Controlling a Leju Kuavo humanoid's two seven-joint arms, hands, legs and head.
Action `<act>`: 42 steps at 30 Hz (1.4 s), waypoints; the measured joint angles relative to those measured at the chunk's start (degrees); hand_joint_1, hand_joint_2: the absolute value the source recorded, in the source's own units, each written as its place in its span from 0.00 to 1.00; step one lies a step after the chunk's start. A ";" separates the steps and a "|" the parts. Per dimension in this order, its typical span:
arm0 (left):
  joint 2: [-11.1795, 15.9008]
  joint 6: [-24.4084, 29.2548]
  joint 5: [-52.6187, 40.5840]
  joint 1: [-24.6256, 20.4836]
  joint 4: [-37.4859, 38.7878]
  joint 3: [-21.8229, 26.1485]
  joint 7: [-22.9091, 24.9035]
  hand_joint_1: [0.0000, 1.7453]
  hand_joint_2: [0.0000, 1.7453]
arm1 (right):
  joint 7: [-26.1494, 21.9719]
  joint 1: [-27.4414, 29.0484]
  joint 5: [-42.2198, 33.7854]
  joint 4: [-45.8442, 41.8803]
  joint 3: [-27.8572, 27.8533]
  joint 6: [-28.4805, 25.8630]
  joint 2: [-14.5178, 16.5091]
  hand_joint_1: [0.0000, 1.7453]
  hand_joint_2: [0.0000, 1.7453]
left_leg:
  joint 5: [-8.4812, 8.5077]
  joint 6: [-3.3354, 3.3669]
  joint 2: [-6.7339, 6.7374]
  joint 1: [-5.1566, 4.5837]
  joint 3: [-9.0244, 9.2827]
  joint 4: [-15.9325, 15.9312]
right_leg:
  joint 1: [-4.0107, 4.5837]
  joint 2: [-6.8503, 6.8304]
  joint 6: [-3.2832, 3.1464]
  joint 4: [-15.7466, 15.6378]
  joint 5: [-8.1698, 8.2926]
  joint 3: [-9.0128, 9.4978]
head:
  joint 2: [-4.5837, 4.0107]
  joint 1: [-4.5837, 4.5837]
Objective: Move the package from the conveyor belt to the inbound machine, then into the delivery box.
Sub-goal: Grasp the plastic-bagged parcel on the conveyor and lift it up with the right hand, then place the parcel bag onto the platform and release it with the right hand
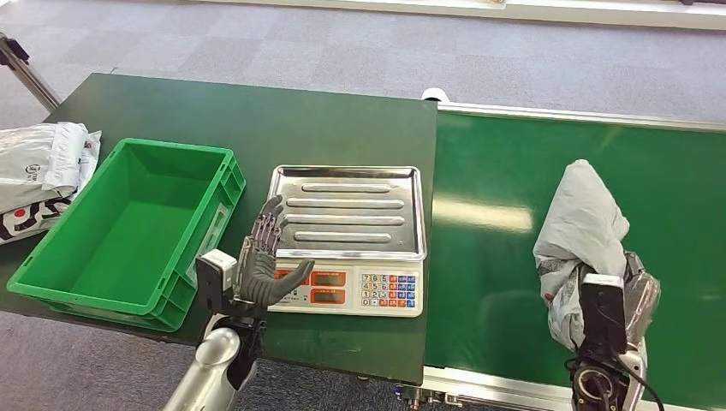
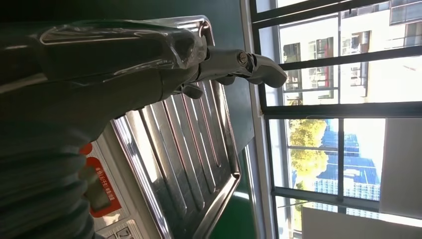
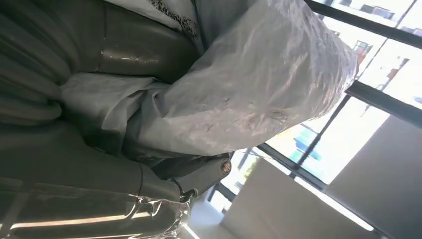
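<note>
From the head view, the right hand (image 1: 629, 295) grips a crumpled grey plastic mailer package (image 1: 580, 227), lifted upright above the green conveyor belt (image 1: 505, 257) near its front edge. The silver weighing scale with a ribbed steel pan (image 1: 349, 210) sits on the dark green table (image 1: 257, 120) by its right edge, touching nothing but the tabletop. The left hand (image 1: 267, 257) hovers at the scale's front-left corner, fingers spread and holding nothing. The green plastic crate (image 1: 128, 227) stands at the table's left front, with more grey mailers (image 1: 43, 171) heaped at the left edge.

In the left wrist view, the left hand's fingers (image 2: 249, 64) reach out over the steel pan's rim, clear of it.

In the right wrist view, the package (image 3: 259, 89) bulges from the fingers (image 3: 199, 172) wrapped round its bunched lower part.

The bag looks light, soft and slippery, so it will likely sag and slide; a grip on the gathered middle seems safest.
</note>
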 joint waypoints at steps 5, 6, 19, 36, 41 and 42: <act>0.00 -0.06 0.41 -0.49 0.30 -0.14 -0.16 0.00 1.00 | 0.14 -3.01 6.85 -3.34 3.80 -1.22 -2.43 1.00 1.00 | 0.02 0.01 0.00 0.00 0.00 0.00 | 0.00 0.00 0.01 0.00 0.02 0.00 | 0.00 0.01; 0.00 -0.18 0.52 -0.74 0.46 -0.19 -0.17 0.00 1.00 | 0.25 -3.82 8.48 -3.57 4.99 -1.52 -2.97 1.00 1.00 | 0.02 0.01 0.01 0.00 0.00 0.00 | 0.00 0.00 0.02 0.01 0.02 0.00 | 0.00 0.01; 0.43 -1.02 1.38 -3.68 1.94 -1.65 -0.29 0.00 1.00 | 2.43 -12.78 25.20 -2.42 26.93 -1.84 -8.03 1.00 1.00 | 0.04 0.03 0.01 0.01 -0.10 0.00 | 0.01 0.02 0.02 0.02 0.04 -0.05 | 0.00 0.00; 1.25 -0.71 2.79 -6.08 4.03 -3.20 -0.64 0.00 1.00 | 5.71 -29.89 30.07 23.08 55.09 -2.83 -4.64 1.00 1.00 | 0.12 0.06 -0.01 0.01 -0.21 0.02 | 0.02 -0.02 -0.01 0.04 0.08 -0.17 | 0.00 0.01; 1.64 -0.66 3.24 -5.92 4.12 -3.17 -0.25 0.00 1.00 | 8.68 -33.33 29.84 29.87 57.62 0.56 -3.21 1.00 1.00 | 0.12 0.06 0.00 0.01 -0.21 0.02 | 0.02 0.00 -0.01 0.04 0.09 -0.17 | 0.00 0.01; 1.76 -0.67 3.33 -5.74 4.11 -3.16 -0.12 0.00 1.00 | 9.86 -34.14 30.42 31.48 58.30 1.09 -2.94 1.00 1.00 | 0.12 0.06 0.00 0.01 -0.20 0.02 | 0.02 0.00 -0.01 0.04 0.09 -0.17 | 0.00 0.02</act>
